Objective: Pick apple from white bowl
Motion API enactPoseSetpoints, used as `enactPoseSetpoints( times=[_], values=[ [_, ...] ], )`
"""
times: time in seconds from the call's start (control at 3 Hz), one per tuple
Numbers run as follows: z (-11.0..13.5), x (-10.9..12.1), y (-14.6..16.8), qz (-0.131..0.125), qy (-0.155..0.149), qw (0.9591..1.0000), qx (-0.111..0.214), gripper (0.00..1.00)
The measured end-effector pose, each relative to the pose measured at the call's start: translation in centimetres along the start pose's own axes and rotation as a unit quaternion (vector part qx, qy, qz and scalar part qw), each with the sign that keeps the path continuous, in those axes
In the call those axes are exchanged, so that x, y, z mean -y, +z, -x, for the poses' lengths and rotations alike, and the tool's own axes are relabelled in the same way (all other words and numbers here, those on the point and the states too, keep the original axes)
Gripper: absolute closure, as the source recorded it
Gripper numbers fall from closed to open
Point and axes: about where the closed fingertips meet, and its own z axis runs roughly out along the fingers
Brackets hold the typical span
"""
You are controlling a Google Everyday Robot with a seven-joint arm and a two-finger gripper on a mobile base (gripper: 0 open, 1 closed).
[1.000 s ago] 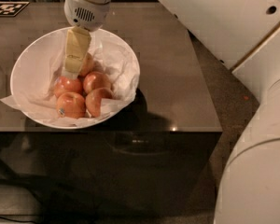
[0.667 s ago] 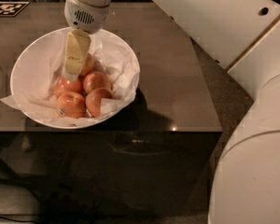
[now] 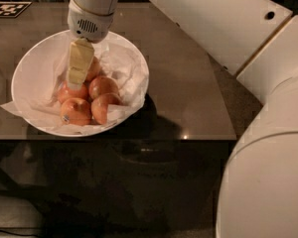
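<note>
The white bowl, lined with crumpled white paper, stands on the dark table at the left. Several red-orange apples lie in it: one at the front with a sticker, one in the middle, one at the front right, one at the back, and one on the left. My gripper reaches down into the bowl from above. Its pale yellow tip is right at the left and back apples and partly covers them. I cannot see whether it touches or holds any apple.
The bowl sits near the front edge of the brown table. A black and white marker tag lies at the table's back left. My white arm spans the upper right, and my body fills the lower right.
The gripper has come down a little deeper into the bowl, closer to the apples. The apples and the bowl have not moved.
</note>
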Motion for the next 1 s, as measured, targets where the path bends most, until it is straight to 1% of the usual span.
enactPoseSetpoints(
  times=[0.33, 1.0],
  values=[
    [-0.1, -0.2, 0.8, 0.005, 0.004, 1.0000, -0.001, 0.03],
    [-0.3, 0.0, 2.0, 0.014, 0.006, 0.9999, -0.002, 0.01]
  ],
)
